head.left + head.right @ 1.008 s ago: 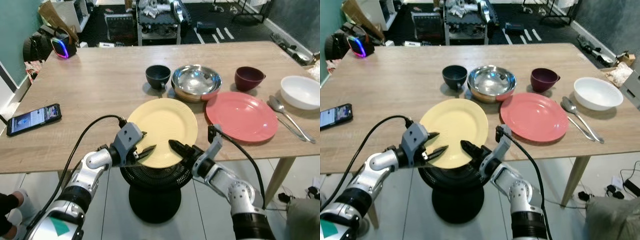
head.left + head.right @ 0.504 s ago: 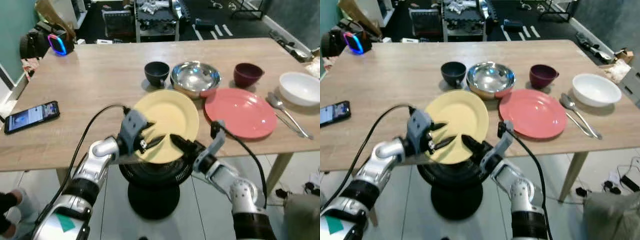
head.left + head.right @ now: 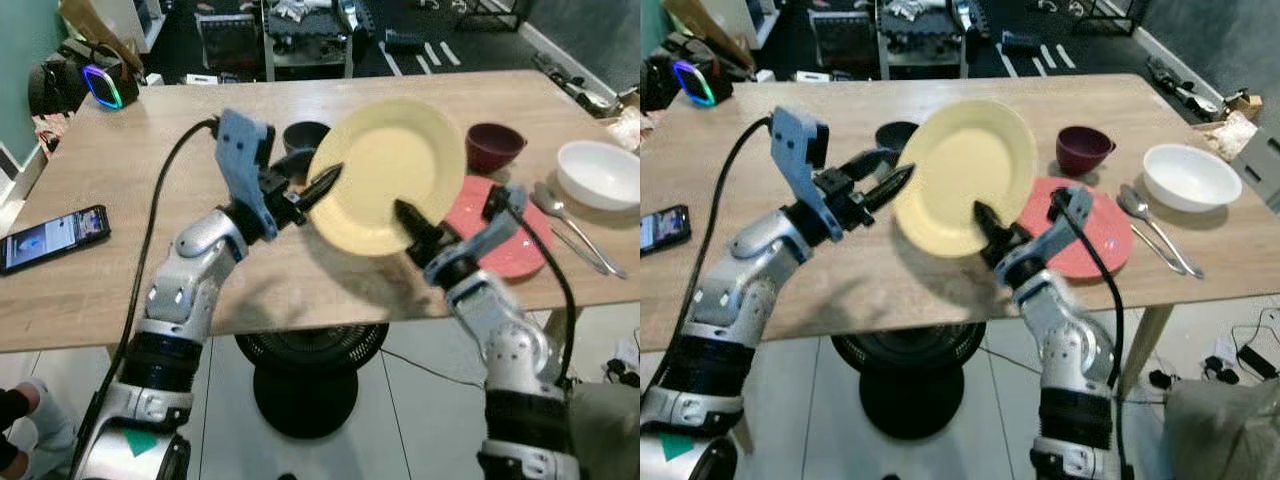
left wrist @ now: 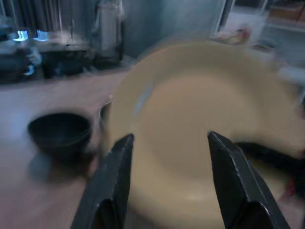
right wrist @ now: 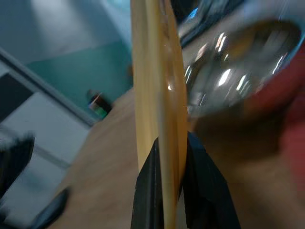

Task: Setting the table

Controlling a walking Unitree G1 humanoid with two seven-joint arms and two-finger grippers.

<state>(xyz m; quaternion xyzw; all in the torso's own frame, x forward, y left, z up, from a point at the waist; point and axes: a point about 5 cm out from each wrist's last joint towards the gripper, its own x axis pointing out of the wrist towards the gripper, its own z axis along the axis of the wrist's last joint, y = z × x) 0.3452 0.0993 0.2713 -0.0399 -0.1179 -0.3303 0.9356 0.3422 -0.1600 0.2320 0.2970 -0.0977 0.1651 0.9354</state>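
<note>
Wooden counter (image 3: 120, 270) before us carried a red plate (image 3: 520, 255) and white bowl (image 3: 600, 175). Above it we held the yellow plate (image 3: 385, 170) tilted up, our right pincer (image 3: 408, 222) clamped on its lower rim, our left pincer (image 3: 315, 180) spread open beside its left edge.

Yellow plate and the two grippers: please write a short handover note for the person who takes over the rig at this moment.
Right gripper: shut on the yellow plate, pinching its lower rim; the right wrist view shows the rim edge-on between the two fingers. The plate is held tilted in the air above the table.
Left gripper: open, fingers spread beside the plate's left edge, not clamping it.
On the table: pink plate, dark bowl, maroon bowl, white bowl, spoon, phone; the steel bowl shows behind the plate in the right wrist view.
Done: yellow plate picked up.
Left: set it down at a place, then lay out the remaining dishes.
</note>
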